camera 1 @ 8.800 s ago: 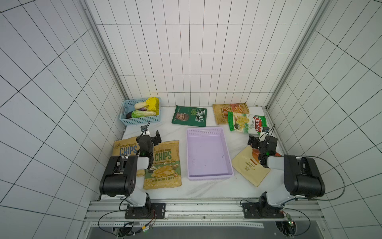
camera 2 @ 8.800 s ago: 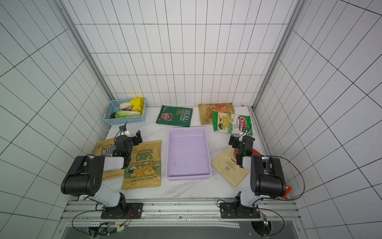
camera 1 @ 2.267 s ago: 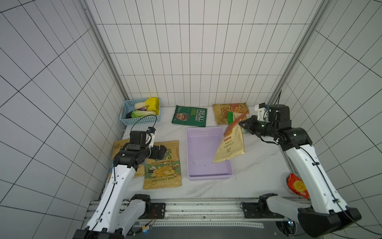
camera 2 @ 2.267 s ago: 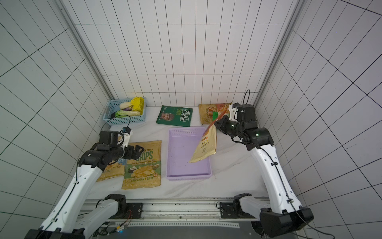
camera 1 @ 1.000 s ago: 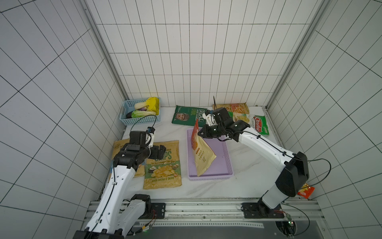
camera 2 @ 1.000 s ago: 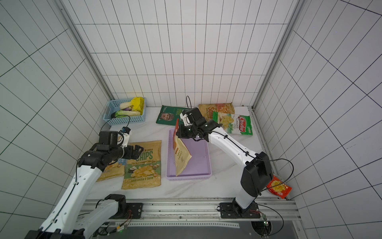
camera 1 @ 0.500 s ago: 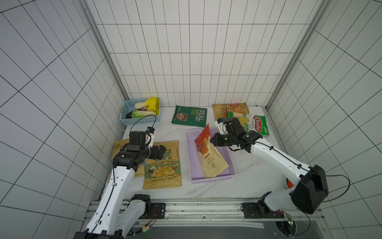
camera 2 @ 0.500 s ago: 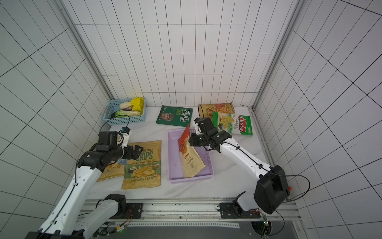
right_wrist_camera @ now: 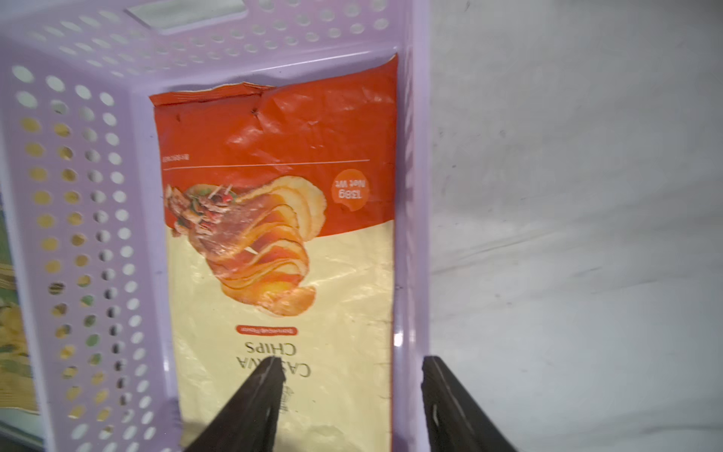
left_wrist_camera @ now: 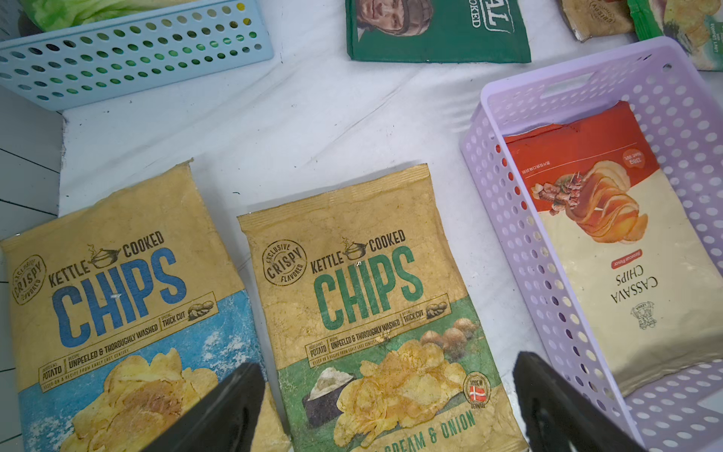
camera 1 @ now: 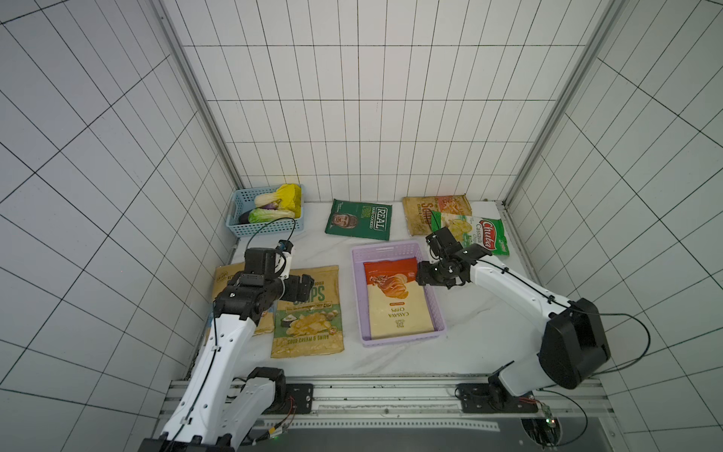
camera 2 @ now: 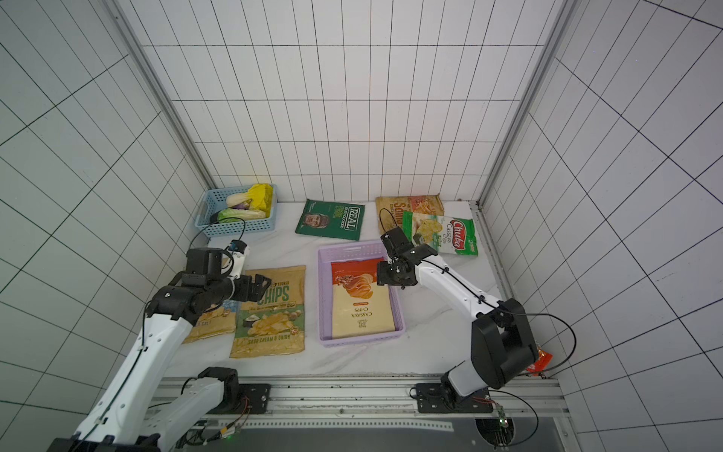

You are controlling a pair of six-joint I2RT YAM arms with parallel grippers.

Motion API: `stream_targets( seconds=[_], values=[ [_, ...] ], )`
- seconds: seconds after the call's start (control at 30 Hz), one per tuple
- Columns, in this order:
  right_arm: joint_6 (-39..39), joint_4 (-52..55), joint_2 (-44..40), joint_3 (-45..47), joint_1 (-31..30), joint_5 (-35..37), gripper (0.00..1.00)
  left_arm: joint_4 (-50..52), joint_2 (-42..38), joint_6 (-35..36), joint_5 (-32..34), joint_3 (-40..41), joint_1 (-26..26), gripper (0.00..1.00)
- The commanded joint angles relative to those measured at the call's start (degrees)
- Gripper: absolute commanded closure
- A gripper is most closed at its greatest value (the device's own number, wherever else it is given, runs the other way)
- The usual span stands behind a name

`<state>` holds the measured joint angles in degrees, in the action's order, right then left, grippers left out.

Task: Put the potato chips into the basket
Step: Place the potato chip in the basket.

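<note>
The lilac basket (camera 1: 358, 297) (camera 2: 322, 297) sits mid-table with the cream and red cassava bag (camera 1: 397, 301) (right_wrist_camera: 281, 195) lying flat inside. My right gripper (camera 1: 420, 276) (right_wrist_camera: 352, 360) hangs open over the basket's right wall (right_wrist_camera: 410, 195), one finger above the bag, the other outside. My left gripper (camera 1: 307, 283) (left_wrist_camera: 387, 364) is open above the green-lettered tan CHIPS bag (left_wrist_camera: 364, 281), holding nothing. A blue-lettered CHIPS bag (left_wrist_camera: 117, 289) lies beside it. At the back lie the dark green REAL bag (camera 1: 360, 224), a tan bag (camera 1: 426, 213) and the Chuba bag (camera 1: 477, 233).
A blue lattice basket (camera 1: 250, 229) with toy vegetables stands in the back left corner. A small red packet (camera 2: 542, 360) lies off the table beside the right arm's base. Tiled walls close in three sides.
My right gripper has opened and let go of the cassava bag, which dropped from hanging upright to lying flat in the basket. The left arm has moved higher.
</note>
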<state>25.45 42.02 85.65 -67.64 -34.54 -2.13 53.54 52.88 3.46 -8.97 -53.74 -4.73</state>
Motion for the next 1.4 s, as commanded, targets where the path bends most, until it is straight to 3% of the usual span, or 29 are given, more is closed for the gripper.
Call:
stream_targets(
  seconds=[0.0, 0.13, 0.27, 0.4, 0.63, 0.8, 0.9, 0.97, 1.17, 1.3, 1.37],
  values=[
    [-1.5, 6.1, -4.7, -5.9, -0.3, 9.1, 0.28, -1.4, -0.6, -0.1, 0.2, 0.0, -0.1, 0.02],
    [-1.9, 5.4, -5.9, -6.3, -1.1, 6.1, 0.3, -1.4, -0.4, -0.1, 0.2, 0.0, -0.1, 0.02],
    [-0.3, 1.4, -1.7, -5.1, -4.9, 2.1, 0.3, -1.4, -0.2, -0.1, 0.3, 0.0, -0.1, 0.02],
    [3.7, -8.5, 2.0, -0.7, -5.7, -3.8, 0.29, -1.4, -0.5, -0.2, 0.6, 0.0, -0.1, 0.02],
    [5.3, -14.0, -8.7, 1.7, -4.7, 1.4, 0.28, -1.5, -0.5, -0.2, 0.6, 0.0, -0.1, 0.02],
    [11.8, -16.7, -20.5, 6.7, 9.3, -0.8, 0.19, -1.6, -0.3, -0.3, 1.2, 0.1, -0.2, 0.02],
    [15.5, -22.9, -23.8, 12.5, 16.3, 2.4, 0.14, -1.7, -0.4, -0.4, 1.6, 0.1, -0.2, 0.02],
    [19.8, -25.7, -23.0, 14.7, 21.7, 0.9, 0.16, -1.7, -0.5, -0.4, 1.6, 0.1, -0.2, 0.02],
    [39.3, -48.1, -8.5, 23.3, 35.9, -18.6, 0.19, -1.8, -0.4, -0.5, 1.8, 0.1, -0.1, 0.02],
    [44.6, -60.6, 5.0, 23.3, 40.2, -21.8, 0.23, -1.8, -0.7, -0.6, 1.9, 0.2, -0.1, 0.02],
    [46.0, -65.5, 10.5, 22.5, 41.0, -22.8, 0.32, -1.9, -0.8, -0.6, 1.9, 0.2, -0.1, 0.02]
  ],
)
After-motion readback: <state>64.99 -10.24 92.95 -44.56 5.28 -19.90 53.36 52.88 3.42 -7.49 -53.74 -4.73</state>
